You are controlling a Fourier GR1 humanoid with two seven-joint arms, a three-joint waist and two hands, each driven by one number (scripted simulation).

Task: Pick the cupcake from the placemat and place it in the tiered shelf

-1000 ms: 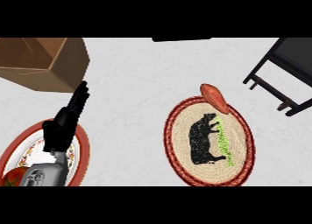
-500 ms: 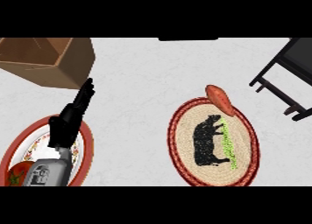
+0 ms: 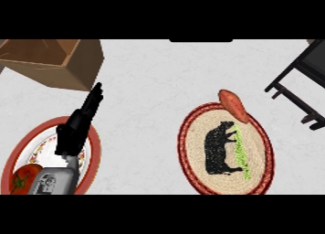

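Hands seen: one, the left hand [image 3: 76,130]
Plates counted: one, red-rimmed plate [image 3: 91,157]
Placemats counted: one, woven placemat [image 3: 258,151]
Tomatoes counted: one tomato [image 3: 23,177]
Orange oblong items: one [image 3: 233,105]
Boxes counted: one brown box [image 3: 57,61]
Shelves seen: one black shelf [image 3: 313,82]

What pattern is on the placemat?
A black cow silhouette with a green strip on woven tan, red-brown rim, on the placemat; head view.

bare counter [image 3: 155,87] mid, box [image 3: 54,61] top-left
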